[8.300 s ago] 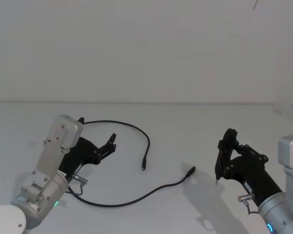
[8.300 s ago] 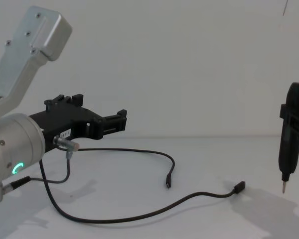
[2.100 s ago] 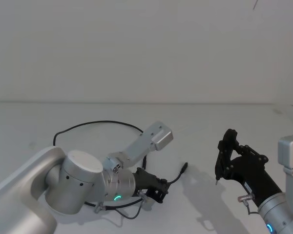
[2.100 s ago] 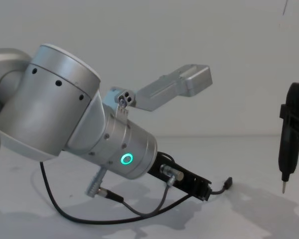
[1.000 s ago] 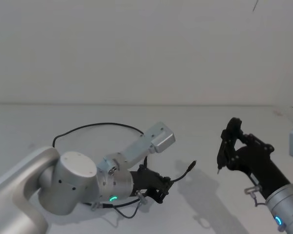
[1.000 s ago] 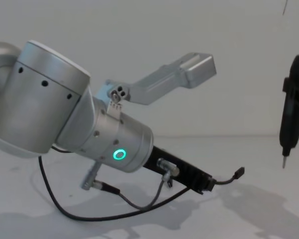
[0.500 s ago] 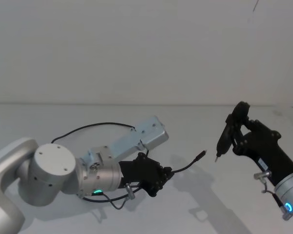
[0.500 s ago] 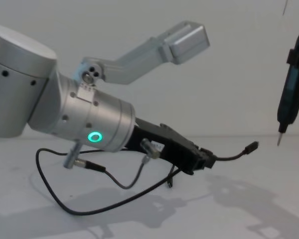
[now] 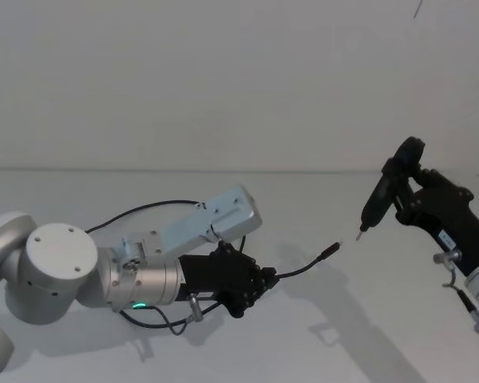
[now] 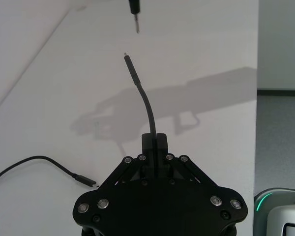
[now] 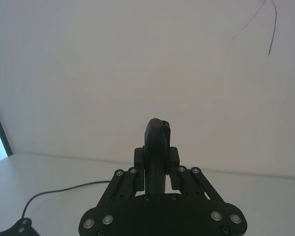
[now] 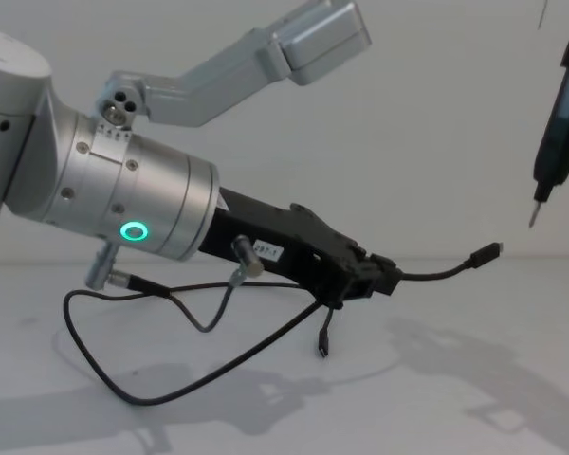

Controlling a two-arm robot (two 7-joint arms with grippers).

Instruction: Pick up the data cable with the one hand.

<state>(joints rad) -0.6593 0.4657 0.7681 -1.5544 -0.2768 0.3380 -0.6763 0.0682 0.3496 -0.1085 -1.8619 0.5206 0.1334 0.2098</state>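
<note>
Looking from the head: left gripper [image 9: 263,281] clamped shut on the data cable [image 9: 302,269]; a short free end runs ahead of the fingers toward the robot's right, plug raised off the table [image 9: 343,339]; the rest loops back behind the left arm, which is the nearer one
Left wrist: cable pinched between the jaws; long axis in line with the gripper; plug points at the slim tool [image 10: 133,6], near but apart
Right wrist: right gripper [image 11: 156,160] closed on that tool
Chest: loop sags low toward the table, contact unclear; other plug hangs below the gripper; we judge bringing the raised plug and the tool together is what is left
</note>
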